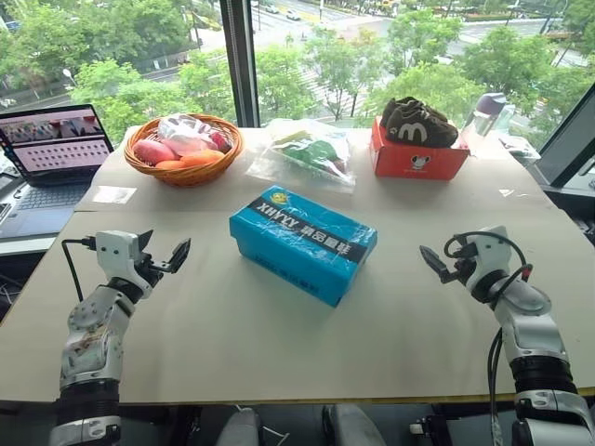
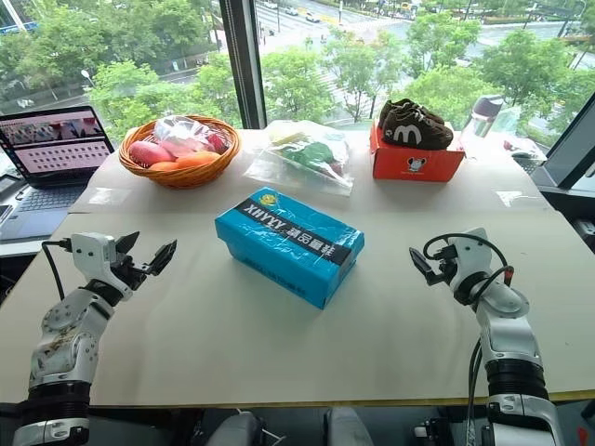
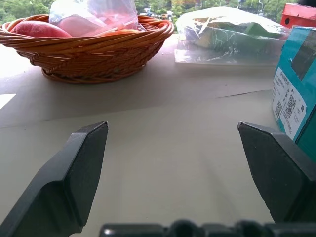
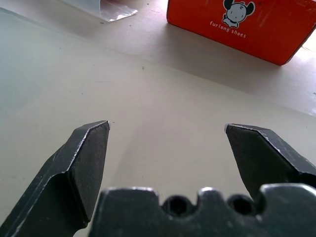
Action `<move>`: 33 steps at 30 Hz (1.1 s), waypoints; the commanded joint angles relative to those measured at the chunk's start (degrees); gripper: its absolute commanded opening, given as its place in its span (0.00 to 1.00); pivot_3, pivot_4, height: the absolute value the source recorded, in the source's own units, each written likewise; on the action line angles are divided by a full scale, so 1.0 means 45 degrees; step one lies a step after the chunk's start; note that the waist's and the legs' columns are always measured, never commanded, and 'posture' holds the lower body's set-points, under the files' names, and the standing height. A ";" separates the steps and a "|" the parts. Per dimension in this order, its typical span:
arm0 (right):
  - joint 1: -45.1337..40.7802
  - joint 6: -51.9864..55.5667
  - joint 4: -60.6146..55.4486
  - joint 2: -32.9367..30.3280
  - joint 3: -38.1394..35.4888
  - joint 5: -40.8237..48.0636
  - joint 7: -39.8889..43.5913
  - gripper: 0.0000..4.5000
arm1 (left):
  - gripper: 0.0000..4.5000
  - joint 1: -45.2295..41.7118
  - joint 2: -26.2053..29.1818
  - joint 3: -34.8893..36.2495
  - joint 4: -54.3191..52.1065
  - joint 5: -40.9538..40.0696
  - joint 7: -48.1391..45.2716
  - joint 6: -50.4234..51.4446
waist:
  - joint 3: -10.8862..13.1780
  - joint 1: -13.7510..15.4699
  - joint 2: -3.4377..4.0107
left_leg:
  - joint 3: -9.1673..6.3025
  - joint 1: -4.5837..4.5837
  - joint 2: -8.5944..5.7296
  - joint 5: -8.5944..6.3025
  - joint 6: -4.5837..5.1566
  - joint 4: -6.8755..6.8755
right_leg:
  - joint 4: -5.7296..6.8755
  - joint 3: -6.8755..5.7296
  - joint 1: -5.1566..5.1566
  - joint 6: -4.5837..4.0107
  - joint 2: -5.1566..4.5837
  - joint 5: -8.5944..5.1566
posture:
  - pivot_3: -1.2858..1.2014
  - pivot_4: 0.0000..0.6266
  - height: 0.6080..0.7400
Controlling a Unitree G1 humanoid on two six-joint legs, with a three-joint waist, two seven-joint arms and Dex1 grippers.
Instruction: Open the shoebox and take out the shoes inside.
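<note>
I see the table (image 1: 279, 353) w/ the shoebox (image 1: 302, 242) mid-table, lid closed, lying at an angle. Along the far edge: fruit basket (image 1: 184, 149) twd far-left corner, clear plastic bag (image 1: 307, 153) centre, red-orange box (image 1: 416, 160) w/ dark brown shoes (image 1: 418, 122) on top twd the right. Laptop (image 1: 51, 167) sits off the left edge. Nothing lies betw my arms and the shoebox. Both arms reach fwd, level, near front corners, either side of it. Left gripper (image 1: 165, 255) spread wide, empty; right gripper (image 1: 433, 263) spread wide, empty, touching nothing.
</note>
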 commanded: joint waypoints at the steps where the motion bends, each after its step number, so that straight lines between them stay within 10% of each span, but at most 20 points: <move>1: 0.0282 0.0324 -0.1167 -0.0300 -0.0373 0.0188 -0.0108 0.99 | 1.00 -0.0536 0.0415 0.0146 0.0363 -0.0109 -0.0412 -0.0044 | 0.0000 -0.0001 0.0000 | 0.0000 0.0000 0.0000 0.0000 0.0000 0.0000 | 0.0000 0.0000 0.0000 0.0000 0.0000 0.0000 | 0.52 0.24 1.00; 5: 0.1103 0.1131 -0.2818 -0.0499 -0.0663 0.0489 -0.0038 1.00 | 0.88 -0.1656 0.0620 0.0086 0.1700 -0.0151 -0.1192 -0.0683 | 0.0000 0.0107 0.0001 | -0.0003 -0.0010 0.0003 0.0000 0.0000 0.0000 | 0.0002 -0.0014 -0.0006 0.0000 0.0005 -0.0003 | 0.52 0.24 1.00; 17: 0.4637 0.4826 -0.9147 0.0160 -0.0011 0.1957 0.0109 0.15 | 0.00 -0.6737 -0.0050 -0.2063 0.9550 0.2313 -0.3058 -0.4677 | 0.0000 0.0328 -0.0001 | 0.0000 -0.0044 -0.0003 -0.0001 -0.0001 0.0063 | -0.0002 -0.0027 -0.0004 0.0020 0.0000 -0.0009 | 0.52 0.24 1.00; 19: 0.4443 0.4878 -0.9076 0.0692 0.0635 0.1715 -0.0097 0.00 | 0.00 -0.7507 -0.0583 -0.2395 1.0400 0.2560 -0.3377 -0.5069 | -0.0002 0.0346 -0.0011 | -0.0001 -0.0050 -0.0005 -0.0001 -0.0002 0.0074 | -0.0004 -0.0030 0.0002 0.0026 -0.0002 -0.0007 | 0.52 0.24 1.00; 27: 0.2484 0.3932 -0.6499 0.2000 0.2392 0.0556 -0.0259 0.00 | 0.00 -0.8589 -0.2124 -0.3460 1.1897 0.3371 -0.4676 -0.5359 | -0.0001 0.0282 -0.0012 | -0.0001 -0.0082 -0.0009 -0.0002 -0.0001 0.0075 | -0.0015 -0.0032 -0.0022 0.0033 -0.0001 -0.0009 | 0.52 0.24 1.00; 33: 0.0406 0.1992 -0.2942 0.2341 0.2371 -0.0174 -0.0325 0.00 | 0.00 -0.6506 -0.1998 -0.4201 0.8408 0.2217 -0.8515 -0.2834 | -0.0001 0.0196 -0.0010 | -0.0003 -0.0069 -0.0011 -0.0002 -0.0001 0.0080 | -0.0005 -0.0030 -0.0009 0.0036 -0.0004 -0.0007 | 0.52 0.24 1.00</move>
